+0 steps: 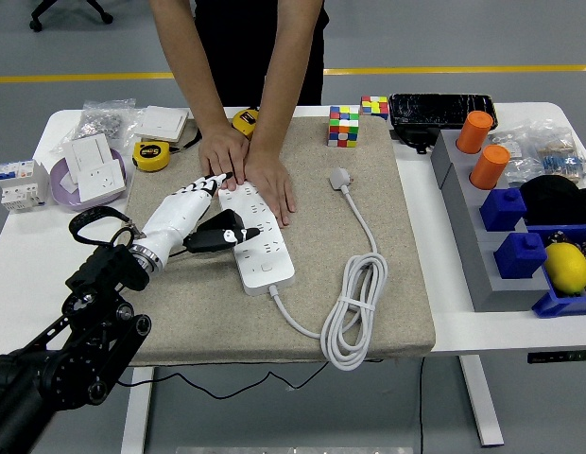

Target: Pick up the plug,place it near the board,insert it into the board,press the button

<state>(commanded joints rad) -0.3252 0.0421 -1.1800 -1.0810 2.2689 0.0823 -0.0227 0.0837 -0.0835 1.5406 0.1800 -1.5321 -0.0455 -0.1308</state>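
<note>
A white power strip (pixel 262 248) lies lengthwise on the beige mat (pixel 369 312). Its white cable (pixel 354 303) coils to the right and ends in a white plug (pixel 341 178). My left hand (pixel 206 227) comes in from the lower left, fingers open by a black plug (pixel 224 234). That plug sits over the strip's left edge, near its middle sockets. Whether its pins are in a socket is hidden. The strip's button (pixel 266 267) shows near its close end. A person's hands (pixel 271 183) press flat on the strip's far end.
Two yellow tape measures (pixel 152 155) and white wall sockets (pixel 99 175) lie at the back left. Rubik's cubes (pixel 344 125) stand behind the mat. At the right a grey rack (pixel 463 222) carries orange cylinders (pixel 489 165) and blue blocks (pixel 520 253), with a lemon (pixel 567 267) beside it.
</note>
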